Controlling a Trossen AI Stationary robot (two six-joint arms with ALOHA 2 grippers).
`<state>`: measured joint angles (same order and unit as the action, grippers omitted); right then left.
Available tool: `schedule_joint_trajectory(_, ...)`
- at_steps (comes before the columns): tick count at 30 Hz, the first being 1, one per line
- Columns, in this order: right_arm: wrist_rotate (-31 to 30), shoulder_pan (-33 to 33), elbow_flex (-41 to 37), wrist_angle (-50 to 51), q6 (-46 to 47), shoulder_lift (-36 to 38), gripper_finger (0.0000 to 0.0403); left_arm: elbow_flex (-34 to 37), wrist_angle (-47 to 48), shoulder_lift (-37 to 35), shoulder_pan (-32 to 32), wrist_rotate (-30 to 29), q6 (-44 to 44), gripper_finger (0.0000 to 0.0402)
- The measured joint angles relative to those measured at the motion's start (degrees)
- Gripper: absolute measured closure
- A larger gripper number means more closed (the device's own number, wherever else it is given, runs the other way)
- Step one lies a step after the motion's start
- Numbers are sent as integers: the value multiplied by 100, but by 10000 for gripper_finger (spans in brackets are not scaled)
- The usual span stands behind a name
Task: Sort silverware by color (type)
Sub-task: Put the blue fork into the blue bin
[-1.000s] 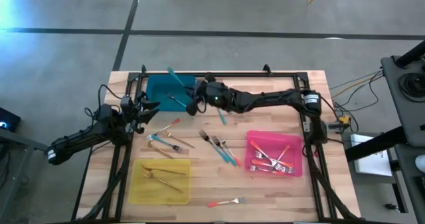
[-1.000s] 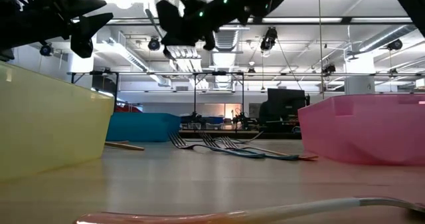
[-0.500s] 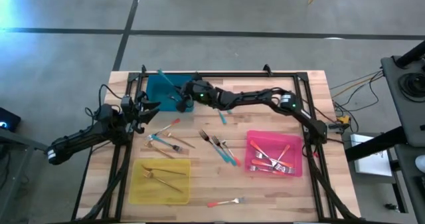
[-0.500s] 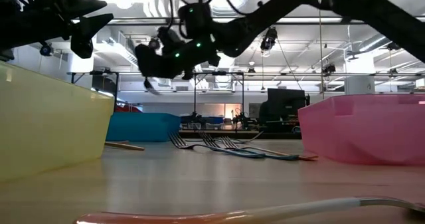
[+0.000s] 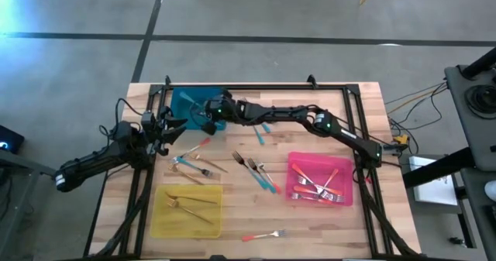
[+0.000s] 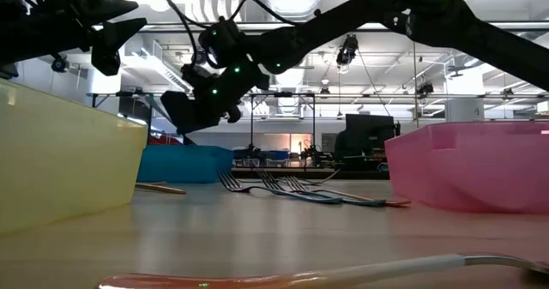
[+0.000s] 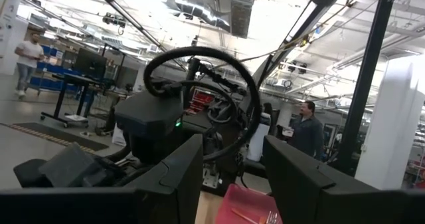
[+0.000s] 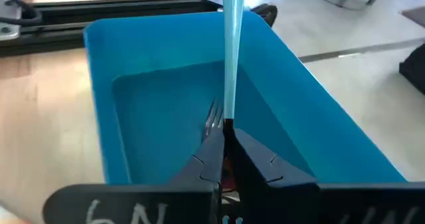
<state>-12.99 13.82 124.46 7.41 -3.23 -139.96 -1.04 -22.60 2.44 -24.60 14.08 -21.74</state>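
Note:
My right gripper (image 8: pixel 226 139) reaches from the table's right over the teal tray (image 5: pixel 186 106) at the far left and is shut on a teal-handled fork (image 8: pixel 232 44). My left gripper (image 5: pixel 172 125) waits open at the table's left edge, its fingers (image 7: pixel 179 177) empty. Loose teal and pink forks (image 5: pixel 194 164) (image 5: pixel 260 172) lie flat on the table's middle. The yellow tray (image 5: pixel 159 218) holds gold forks. The pink tray (image 5: pixel 294 187) holds pink ones. My right gripper pinches the teal fork between its two fingertips at the neck (image 8: pixel 228 123), where the handle meets the tines (image 8: pixel 212 116). The fingers slant down from the table's right. The handle sticks out beyond the fingertips over the tray, lifted clear of it.
One pink fork (image 5: pixel 263 235) lies alone near the front edge and a teal one (image 5: pixel 261 133) lies under my right arm. A black frame (image 5: pixel 256 88) runs along the table's far side and down both sides. People stand in the room behind.
My right gripper has gone toward the table's left edge and down, tipping its fingers lower, and now hangs over the teal tray. The teal fork has travelled with it, staying in the shut fingers with its handle pointing out ahead.

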Motion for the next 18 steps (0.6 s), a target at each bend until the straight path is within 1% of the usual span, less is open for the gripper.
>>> schedule_joint_trajectory(5,-4,5,-4,72,204,24,382,0,-1,2,2,1,0,260)
schedule_joint_trajectory(8,-2,10,-4,208,134,140,360,0,-1,2,2,1,0,260)
schedule_joint_trajectory(12,-1,25,-4,533,112,304,321,-1,-3,2,1,1,0,260)
schedule_joint_trajectory(14,-2,27,-4,981,189,416,302,0,-3,2,1,1,-1,260)
schedule_joint_trajectory(15,2,27,-9,1364,236,528,294,0,-3,2,2,1,0,260)
schedule_joint_trajectory(18,48,23,-9,2962,550,949,277,0,-5,2,2,1,-2,260)
